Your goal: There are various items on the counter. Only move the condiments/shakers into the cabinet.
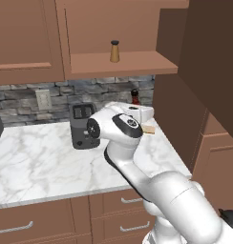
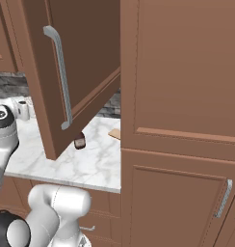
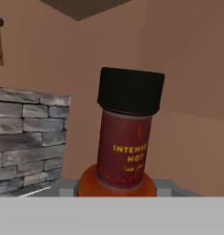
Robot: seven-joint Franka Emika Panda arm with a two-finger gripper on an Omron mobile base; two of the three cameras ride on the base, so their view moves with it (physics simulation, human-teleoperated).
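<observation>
I grip the red-labelled bottle [image 3: 128,133], which is held up off the counter [image 1: 37,152] in front of the stone wall. The tan shaker [image 1: 114,51] already sits on the cabinet [image 1: 137,64] shelf above.

The arm [image 1: 137,157] is built of smooth, glossy white shells, rounded and tube-like, thickening toward a bulbous lower segment. Its joints are dark: a round black cap with a small pale mark at its centre sits on one side of the upper housing, and an oval dark-grey panel ringed in black lies on top. A black band separates two links. At the lower edge, a black rounded part shows, possibly another joint.
</observation>
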